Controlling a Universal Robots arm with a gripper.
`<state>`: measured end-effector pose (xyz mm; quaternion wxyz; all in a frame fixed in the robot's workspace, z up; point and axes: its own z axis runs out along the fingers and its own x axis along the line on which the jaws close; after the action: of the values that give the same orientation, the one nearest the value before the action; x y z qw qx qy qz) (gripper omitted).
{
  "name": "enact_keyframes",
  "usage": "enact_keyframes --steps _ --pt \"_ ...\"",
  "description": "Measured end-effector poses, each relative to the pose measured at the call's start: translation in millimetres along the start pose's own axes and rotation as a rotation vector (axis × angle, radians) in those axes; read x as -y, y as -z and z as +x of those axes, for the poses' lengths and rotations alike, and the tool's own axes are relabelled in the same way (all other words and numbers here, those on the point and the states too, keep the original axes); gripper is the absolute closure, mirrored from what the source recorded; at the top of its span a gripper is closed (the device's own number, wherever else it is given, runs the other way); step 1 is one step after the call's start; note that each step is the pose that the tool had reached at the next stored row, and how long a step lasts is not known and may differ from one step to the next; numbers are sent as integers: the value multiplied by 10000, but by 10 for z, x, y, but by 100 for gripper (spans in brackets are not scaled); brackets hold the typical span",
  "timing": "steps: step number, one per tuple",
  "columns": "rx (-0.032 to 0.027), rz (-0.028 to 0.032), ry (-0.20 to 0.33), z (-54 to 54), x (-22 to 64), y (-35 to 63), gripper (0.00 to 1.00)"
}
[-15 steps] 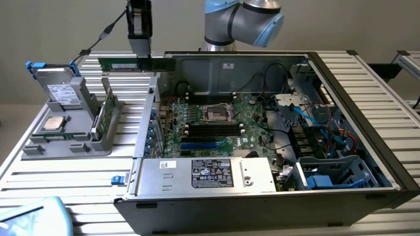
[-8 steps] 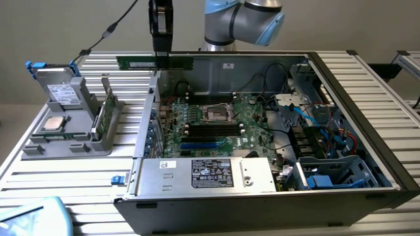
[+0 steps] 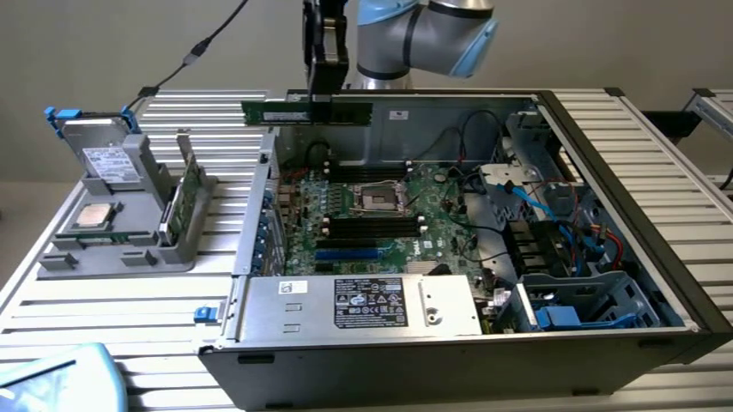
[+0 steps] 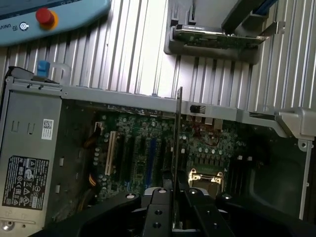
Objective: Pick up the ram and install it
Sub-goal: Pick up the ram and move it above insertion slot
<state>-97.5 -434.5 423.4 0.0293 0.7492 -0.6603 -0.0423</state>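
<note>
End effector point(image 3: 322, 96) clenched on the ram point(image 3: 281, 112), stick held level and aloft over the open computer case point(image 3: 458, 369), above the motherboard point(image 3: 441, 193), well apart from the memory slots point(image 3: 366, 225), ribbed worktop point(image 3: 115, 309) beneath

Hanging up high off the arm point(image 3: 427, 30), aimed pretty much straight down. Got the gripper point(image 3: 321, 98) clamped on the ram point(image 3: 281, 112) around mid-length, fingers point(image 4: 159, 210) squeezed against both flat sides.
</note>
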Motion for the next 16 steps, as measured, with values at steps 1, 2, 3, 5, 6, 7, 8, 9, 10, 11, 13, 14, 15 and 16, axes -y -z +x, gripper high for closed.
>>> enact_keyframes --steps 1,2,3,5,6,7,8,9,10,11,13,14,15,16 --pt "-6 0 0 5 48 -12 86" --pt "-7 1 0 10 94 -24 86" --pt "-7 1 -1 16 141 -36 86" --pt "-8 1 -1 27 234 -61 86" --pt "-8 1 -1 32 280 -74 86" --pt "-8 1 -1 38 327 -87 86" --pt "-8 2 -1 43 374 -101 86" --pt "-7 2 -1 48 420 -114 86" --pt "-6 2 -1 53 466 -128 86" --pt "-6 3 -1 59 514 -142 86" --pt "-7 2 0 70 609 -169 86" --pt "-7 2 -1 74 656 -182 86" --pt "-8 2 -1 79 701 -195 86" --pt "-8 1 0 83 747 -208 86"
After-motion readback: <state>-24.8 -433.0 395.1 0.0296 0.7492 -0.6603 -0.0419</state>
